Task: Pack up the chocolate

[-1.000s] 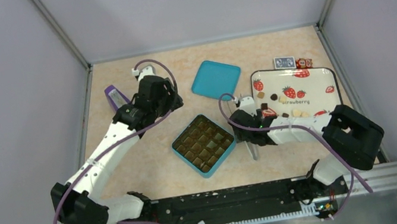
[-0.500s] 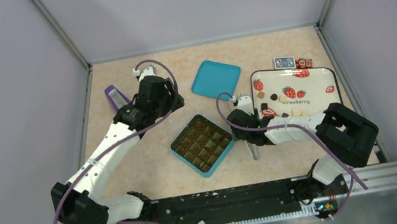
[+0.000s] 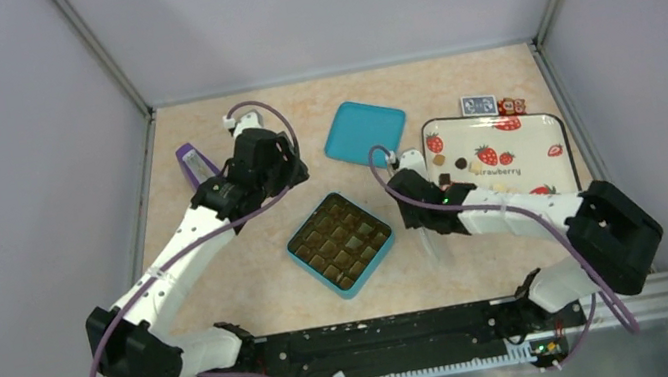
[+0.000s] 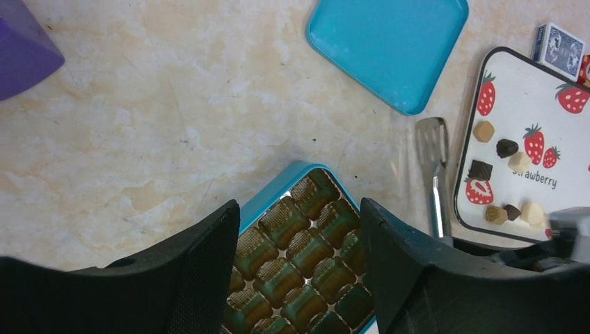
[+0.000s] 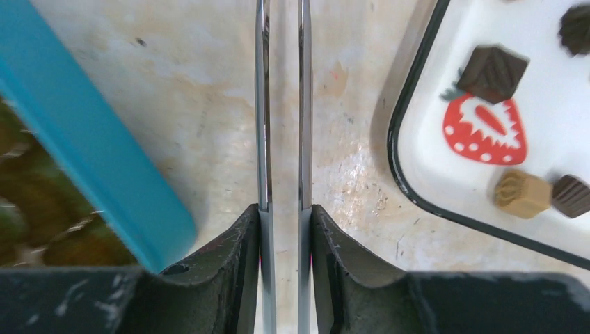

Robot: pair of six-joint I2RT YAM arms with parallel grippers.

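Several small chocolates, dark brown, tan and cream (image 3: 461, 164) (image 4: 507, 147) (image 5: 492, 69), lie on the left part of a white strawberry plate (image 3: 544, 130) (image 4: 518, 90) (image 5: 556, 118). An open teal box (image 3: 341, 244) (image 4: 275, 191) (image 5: 90, 160) with a gridded brown insert sits mid-table. Its lid (image 3: 364, 133) (image 4: 387, 49) lies behind it. My right gripper (image 3: 422, 207) (image 5: 284, 209) is shut on metal tongs (image 5: 262, 104) (image 4: 433, 149), between box and plate, above bare table. My left gripper (image 3: 274, 170) (image 4: 299, 216) is open and empty above the box's far-left corner.
A purple object (image 3: 192, 162) (image 4: 24, 42) stands at the far left. A small blue card (image 3: 478, 105) (image 4: 562, 49) and red wrapped bits (image 3: 511, 106) lie behind the plate. Walls close in the table on three sides.
My right arm has closed its gripper on the tongs and risen slightly. The left arm has not moved.
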